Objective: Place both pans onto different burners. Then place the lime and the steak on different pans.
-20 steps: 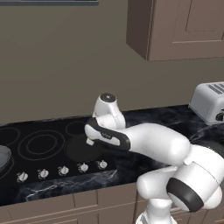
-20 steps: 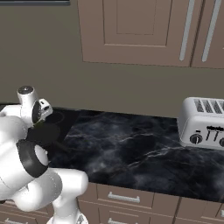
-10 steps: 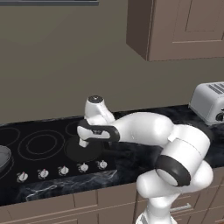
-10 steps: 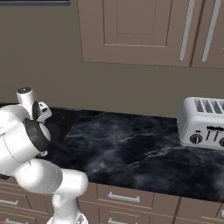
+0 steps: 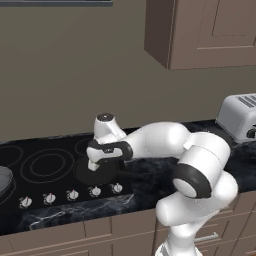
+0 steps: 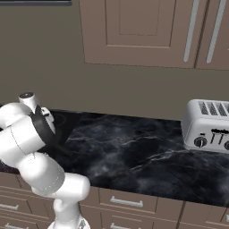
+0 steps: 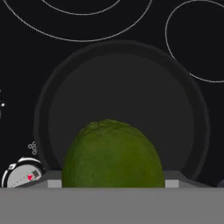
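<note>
The gripper [image 5: 93,166] hung low over the black pan [image 5: 98,173] on the cooktop [image 5: 45,165], jaws part-open around the lime [image 7: 113,154], which sat between them directly above the pan's dark floor. The silvery pan [image 5: 4,179] lay at the cooktop's far left, near the knobs [image 5: 71,194]

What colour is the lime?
Yellowish green, seen best in the hand view: the small round lime.
</note>
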